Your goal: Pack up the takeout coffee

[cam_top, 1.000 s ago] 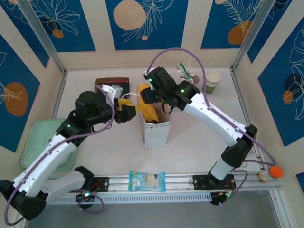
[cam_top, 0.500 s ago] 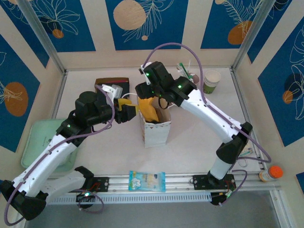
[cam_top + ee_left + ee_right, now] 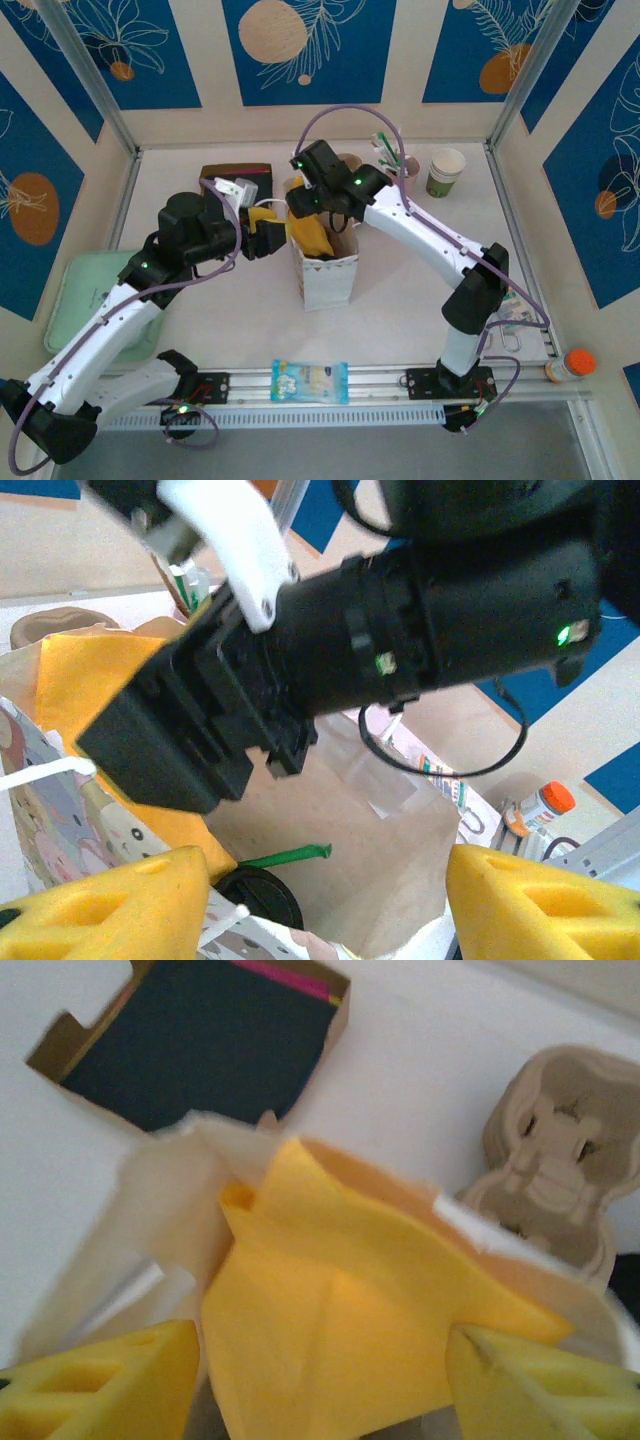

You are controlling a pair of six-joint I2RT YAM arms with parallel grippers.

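We find the takeout coffee [image 3: 445, 172] standing upright at the far right of the tabletop [image 3: 250, 320]. It is well apart from both arms, untouched and not yet packed. The paper bag [image 3: 328, 272] stands open near the middle, with a yellow napkin [image 3: 310, 236] rising out of its mouth.

Our left tool [image 3: 268, 232] sits at the bag's left rim with its jaws released and wide. We judge it is there to keep the mouth spread so things can go in. Its wrist view looks past the two yellow fingers [image 3: 110, 900] into the bag, where a black lid [image 3: 262, 896] and a green stick [image 3: 290, 857] lie low inside.

The right tool [image 3: 300, 203] hangs over the far left of the bag's mouth, likewise released and grasping nothing. Its wrist view has the napkin between the spread fingers [image 3: 100, 1375], with a dark box [image 3: 200, 1040] and a pulp cup carrier [image 3: 555, 1160] beyond. To us it looks poised for its next pick, with the cup off to its right.

Much is hard to read. The right arm's black wrist [image 3: 420, 630] blocks most of the left wrist view, and the bag's floor is partly hidden. We cannot tell whether the napkin touches the right fingers.
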